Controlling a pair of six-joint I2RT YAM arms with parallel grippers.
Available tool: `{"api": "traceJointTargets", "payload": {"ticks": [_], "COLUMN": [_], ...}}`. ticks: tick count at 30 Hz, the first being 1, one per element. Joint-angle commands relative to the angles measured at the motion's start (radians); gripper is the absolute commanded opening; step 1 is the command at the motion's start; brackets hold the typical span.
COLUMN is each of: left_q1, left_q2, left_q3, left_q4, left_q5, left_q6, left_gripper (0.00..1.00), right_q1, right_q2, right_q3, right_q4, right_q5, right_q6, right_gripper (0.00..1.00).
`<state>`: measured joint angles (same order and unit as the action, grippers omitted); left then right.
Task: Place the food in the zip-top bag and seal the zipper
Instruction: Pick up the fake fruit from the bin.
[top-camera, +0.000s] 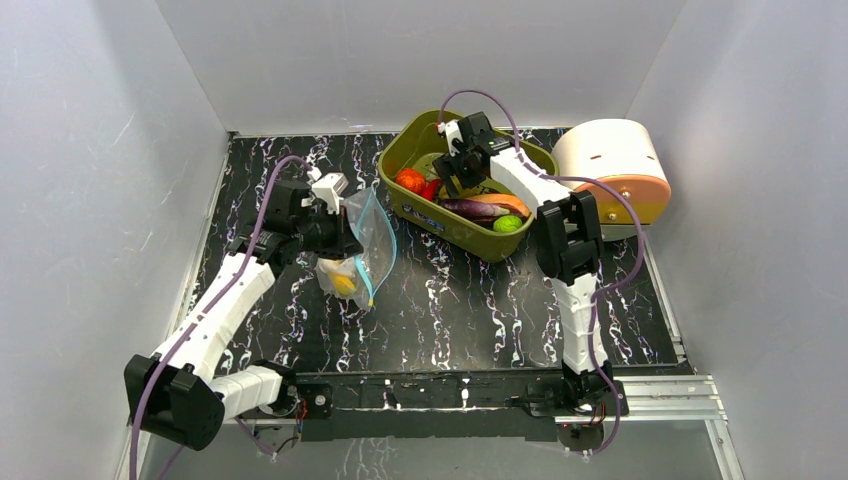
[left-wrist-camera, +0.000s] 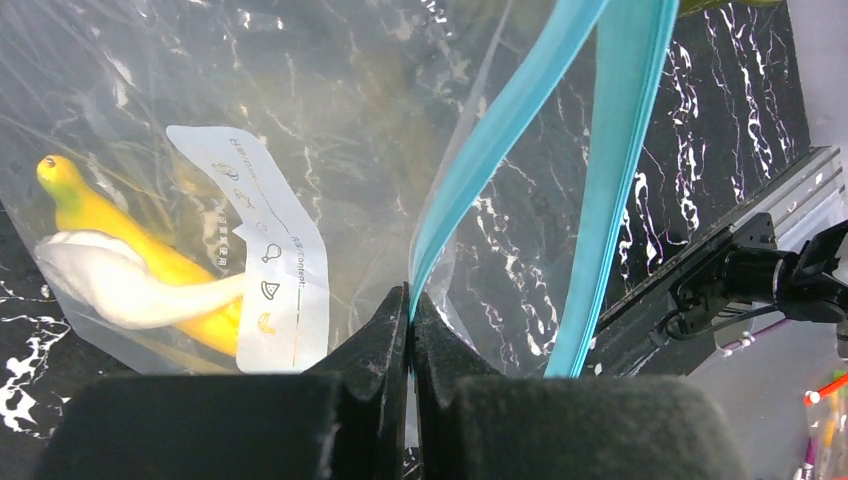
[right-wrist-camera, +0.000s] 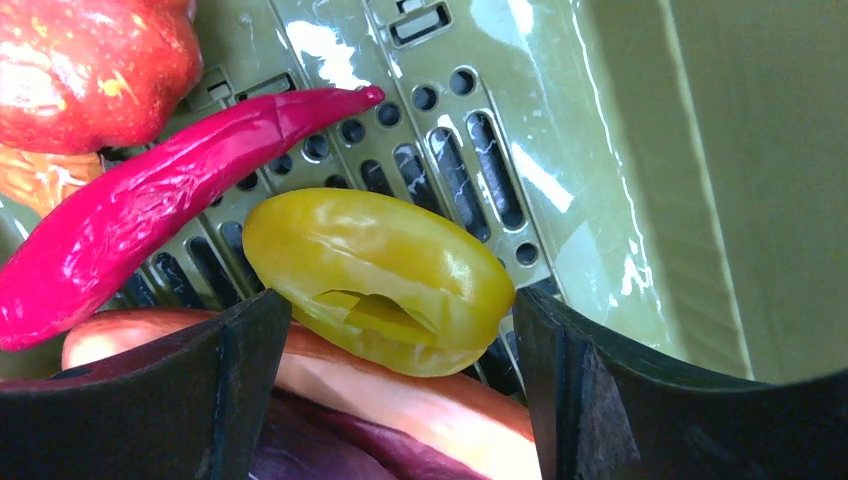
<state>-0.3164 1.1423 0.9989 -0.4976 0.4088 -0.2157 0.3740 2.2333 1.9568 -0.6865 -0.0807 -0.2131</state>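
Left jaws pressed together, pinching the zipper (left-wrist-camera: 500, 130) of the bag (top-camera: 372, 235), held up over the left side of the table (top-camera: 480, 300). Banana (left-wrist-camera: 150, 255) lies inside the bag. Right jaws spread, down in the green tub (right-wrist-camera: 640, 150), one either side of a yellow-green fruit (right-wrist-camera: 380, 280). Red chili (right-wrist-camera: 150, 210) just beside it.
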Motion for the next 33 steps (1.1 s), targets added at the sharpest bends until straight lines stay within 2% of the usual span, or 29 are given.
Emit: {"api": "traceJointTargets", "payload": {"ticks": [1, 5, 10, 14, 24, 33], "left_q1": [-0.001, -0.001, -0.001, -0.002, -0.001, -0.003], "left_q2": [-0.006, 0.013, 0.029, 0.042, 0.024, 0.028], "left_q3": [-0.022, -0.016, -0.016, -0.002, -0.008, 0.007], "left_q4": [0.057, 0.076, 0.096, 0.086, 0.091, 0.117], "left_q5": [0.032, 0.032, 0.022, 0.021, 0.023, 0.058], "left_q6": [-0.036, -0.042, -0.039, -0.029, -0.046, -0.080], "left_gripper": [0.00, 0.00, 0.00, 0.00, 0.00, 0.00], "right_q1": [0.002, 0.002, 0.002, 0.002, 0.004, 0.004], "right_q2": [0.034, 0.064, 0.042, 0.027, 0.008, -0.049], "right_q3": [0.057, 0.115, 0.124, 0.112, 0.156, 0.043], "right_q4": [0.005, -0.017, -0.010, -0.010, -0.054, -0.018], "right_q5": [0.068, 0.157, 0.152, 0.155, 0.184, 0.211], "right_q6": [-0.035, -0.013, -0.015, -0.016, 0.008, 0.081], "right_gripper": [0.79, 0.74, 0.63, 0.57, 0.55, 0.53]}}
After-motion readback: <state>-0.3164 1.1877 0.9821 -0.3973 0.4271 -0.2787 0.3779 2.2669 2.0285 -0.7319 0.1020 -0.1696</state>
